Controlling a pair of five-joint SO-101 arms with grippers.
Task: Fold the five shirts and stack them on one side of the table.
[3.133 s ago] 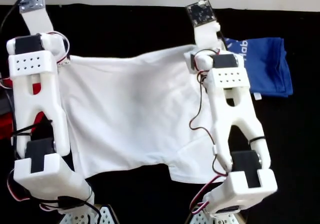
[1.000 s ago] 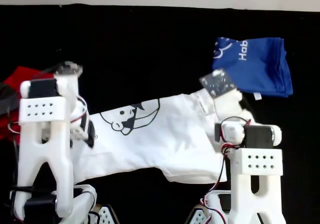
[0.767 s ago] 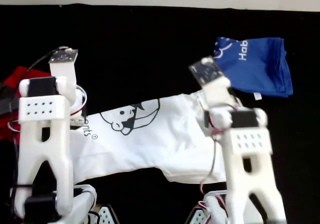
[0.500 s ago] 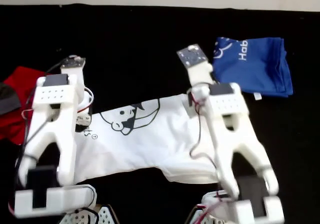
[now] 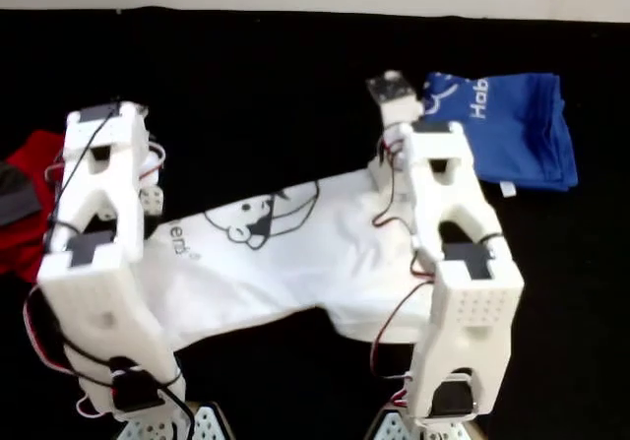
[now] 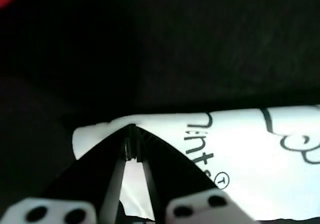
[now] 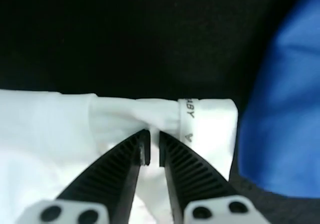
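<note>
The black desk [image 5: 246,76] carries everything. The white shirt [image 5: 295,263] lies across its near middle part as a long folded band, a little slanted, with the end on the right farther from the near edge than the end on the left. A black drawing and some letters on it face up. The left arm [image 5: 98,223] stands over the left end of this shirt and the right arm [image 5: 458,243] over its right end. The blue shirt [image 5: 512,130] lies folded in the far right part of the desk, near the right end of the white shirt; I cannot tell if the two touch. The red shirt [image 5: 34,150] lies at the left edge of the desk, apart from the white one, and something dark grey lies on it. The left gripper [image 6: 131,134] has its jaws together at the folded far edge of the white shirt, close to the letters, with white cloth held between them. The right gripper [image 7: 154,144] has its jaws at a very narrow gap and pinches the bunched white cloth just beside the small neck label, with the blue shirt near on one side.
</note>
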